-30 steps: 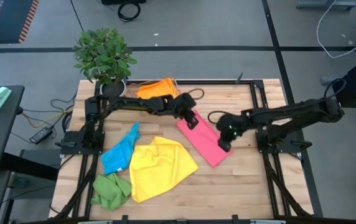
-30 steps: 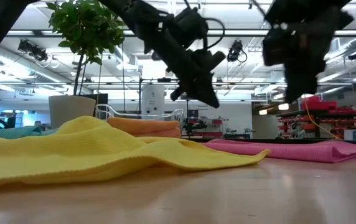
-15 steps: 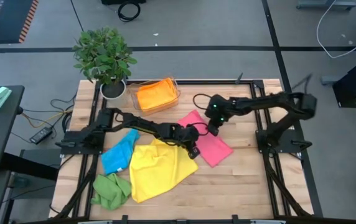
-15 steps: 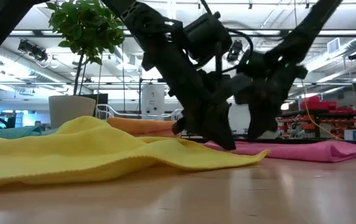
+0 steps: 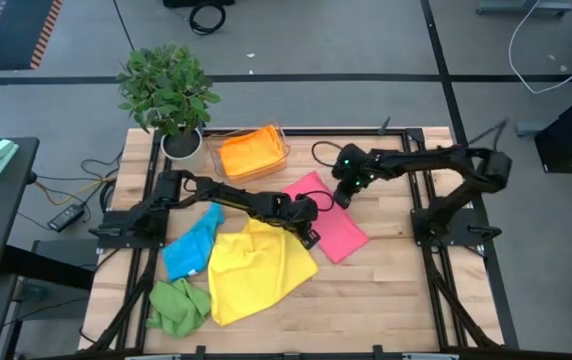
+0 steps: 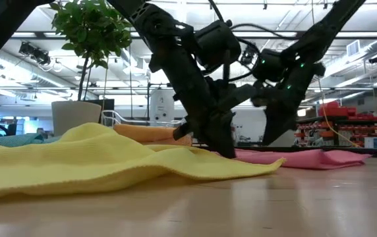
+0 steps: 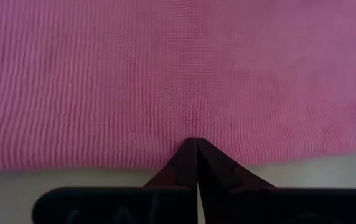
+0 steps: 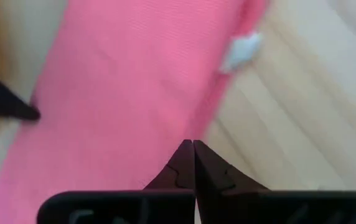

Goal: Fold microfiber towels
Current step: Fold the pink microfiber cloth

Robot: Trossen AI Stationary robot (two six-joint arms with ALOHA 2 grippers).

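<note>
A pink towel point(image 5: 331, 220), folded into a strip, lies flat mid-table, slanting from far-left to near-right. My left gripper point(image 5: 309, 236) is shut, its tips at the strip's left long edge. My right gripper point(image 5: 343, 198) is shut at the strip's right edge, near its far end. A crumpled yellow towel point(image 5: 256, 265), a blue towel point(image 5: 191, 250) and a green towel point(image 5: 178, 305) lie on the near left of the table. An orange towel point(image 5: 249, 152) sits in a clear tray at the back. My left gripper sets its shut fingertips point(image 7: 196, 149) on the pink towel just inside its left long edge point(image 7: 196, 134), slanting down from the table's left. The towel stays flat on the table. My right gripper has its shut tips over the towel's right edge point(image 8: 187, 134); I cannot tell whether they touch.
A potted plant point(image 5: 171, 90) stands at the far left corner beside the clear tray point(image 5: 281, 140). Bare wood point(image 5: 386, 290) lies near and right of the pink towel. The yellow towel's edge point(image 6: 241, 168) reaches close to my left gripper.
My left gripper has swung from beside the orange towel toward the near edge and down onto the pink towel's left edge. My right gripper has gone from the strip's near right part toward the far edge and down to the towel's far right edge.
</note>
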